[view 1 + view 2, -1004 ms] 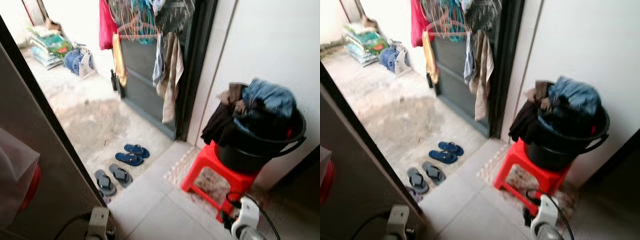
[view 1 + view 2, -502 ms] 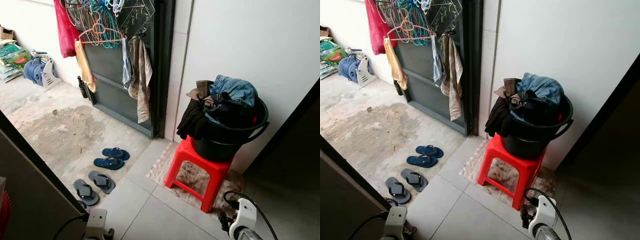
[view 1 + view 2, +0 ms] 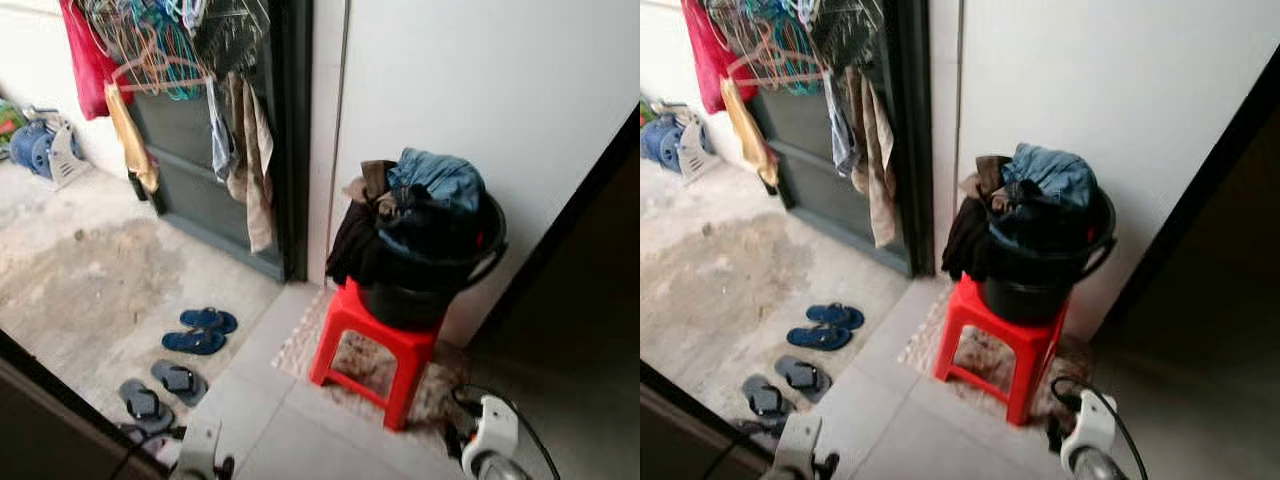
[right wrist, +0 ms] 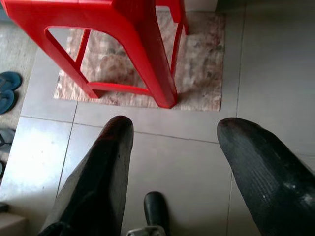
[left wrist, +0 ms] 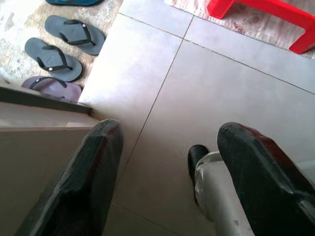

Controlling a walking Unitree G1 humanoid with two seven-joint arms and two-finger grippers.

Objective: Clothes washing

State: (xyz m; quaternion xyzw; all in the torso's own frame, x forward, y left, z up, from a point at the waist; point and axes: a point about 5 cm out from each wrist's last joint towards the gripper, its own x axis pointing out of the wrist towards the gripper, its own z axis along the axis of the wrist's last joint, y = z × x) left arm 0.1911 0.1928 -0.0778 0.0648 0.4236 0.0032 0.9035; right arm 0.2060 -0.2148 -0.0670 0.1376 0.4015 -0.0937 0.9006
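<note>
While both arms hang low with nothing in them, the left end effector (image 5: pixel 167 172) has its two black fingers spread wide above pale floor tiles (image 5: pixel 206 83), and the right end effector (image 4: pixel 172 167) is spread just as wide over the same tiling, with the leg of the red stool (image 4: pixel 147 54) close ahead of it. Neither touches anything.

Outward from there, the red stool stands on a small patterned mat (image 4: pixel 202 64) against the white wall (image 3: pixel 480 90). On its seat sits a black bucket (image 3: pixel 440 290) heaped with clothes (image 3: pixel 435 185): denim on top, dark garments spilling over the rim on the robot's left side and hanging toward the stool. That heap is the laundry to be washed, and it sits well above where the end effectors hang now.

The risks follow from this arrangement. The load looks top-heavy on a narrow plastic stool, so a sideways pull on the hanging garment would probably drag the bucket or tip the stool, I judge. The mat could slide or bunch under a foot. The bucket's handle (image 3: pixel 490 265) lies down along the rim on the robot's right side, so lifting by it off-centre may swing the load.

To the robot's left, flip-flops (image 3: pixel 195 330) lie on the concrete by the dark door (image 3: pixel 200 190) hung with hangers (image 3: pixel 150 50); a step that way risks tripping on them.
</note>
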